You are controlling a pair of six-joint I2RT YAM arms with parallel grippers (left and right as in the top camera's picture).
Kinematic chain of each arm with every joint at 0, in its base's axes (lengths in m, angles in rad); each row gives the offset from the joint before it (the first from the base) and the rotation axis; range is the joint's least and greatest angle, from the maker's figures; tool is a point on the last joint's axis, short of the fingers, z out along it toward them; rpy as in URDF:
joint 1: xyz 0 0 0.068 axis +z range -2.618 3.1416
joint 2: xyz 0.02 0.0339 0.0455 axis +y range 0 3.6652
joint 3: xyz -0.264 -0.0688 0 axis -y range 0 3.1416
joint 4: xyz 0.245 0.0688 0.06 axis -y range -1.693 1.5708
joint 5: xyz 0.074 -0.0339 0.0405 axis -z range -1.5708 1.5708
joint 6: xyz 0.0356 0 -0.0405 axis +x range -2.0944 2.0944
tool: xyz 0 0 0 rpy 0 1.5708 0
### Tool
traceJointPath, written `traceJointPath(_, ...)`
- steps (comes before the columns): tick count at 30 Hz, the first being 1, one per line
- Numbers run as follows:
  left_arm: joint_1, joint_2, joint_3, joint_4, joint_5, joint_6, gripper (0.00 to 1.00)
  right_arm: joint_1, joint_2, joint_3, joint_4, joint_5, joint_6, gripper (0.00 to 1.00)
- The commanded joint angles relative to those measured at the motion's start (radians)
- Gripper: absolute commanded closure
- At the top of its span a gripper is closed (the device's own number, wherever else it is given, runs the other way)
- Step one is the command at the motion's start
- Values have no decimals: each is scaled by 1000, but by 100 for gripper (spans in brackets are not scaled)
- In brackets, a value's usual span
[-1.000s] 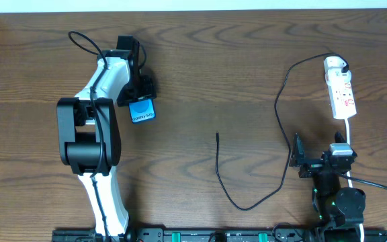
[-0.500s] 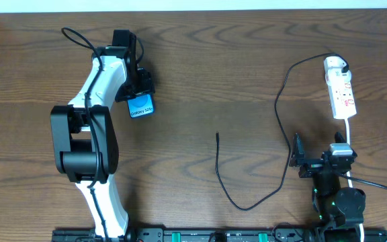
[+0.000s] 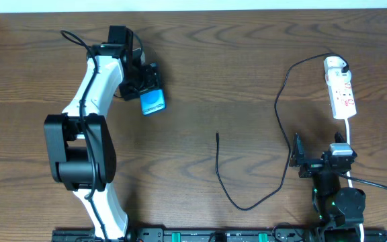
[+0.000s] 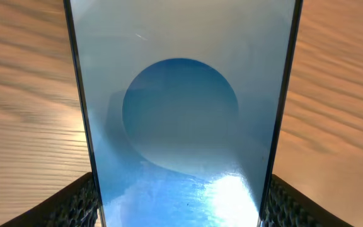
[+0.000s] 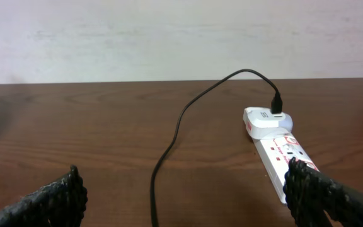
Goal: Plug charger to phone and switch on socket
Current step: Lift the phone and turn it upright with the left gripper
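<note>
Left hand is pinching the phone by its two long sides, over toward the far left corner of the surface. In the wrist view the screen fills about half the view, with the fingers pressed against each edge. The right hand sits near the front right corner, spread wide with nothing in it.

The socket lies by the far right corner with the white adapter plugged into its far end. The charger loops from there down the right side and ends with its plug tip lying free around the middle.

Handling thoughts: the phone is rigid but it's slick glass, so I'd say the side grip is the right one. Squeeze the frame rather than the screen, and keep the port end clear. The cable is light and totally floppy, so grabbing mid-length would just let the tip dangle. I'd take it right behind the tip, where the stiff bit gives some control for lining it up. The socket's switch probably only needs a firm poke.
</note>
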Motion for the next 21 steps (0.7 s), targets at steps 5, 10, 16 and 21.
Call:
traceJointPath(5, 5, -44, 28, 1, 452, -192, 93, 9, -6, -1, -3, 8, 10, 1)
traceJointPath(10, 3, -44, 28, -6, 626, -381, 93, 9, -6, -1, -3, 8, 10, 1)
traceJointPath(16, 3, -44, 28, -9, 855, -577, 93, 9, -6, -1, -4, 8, 10, 1)
traceJointPath(21, 3, -44, 28, -10, 924, -765, 93, 9, -6, -1, -4, 8, 10, 1)
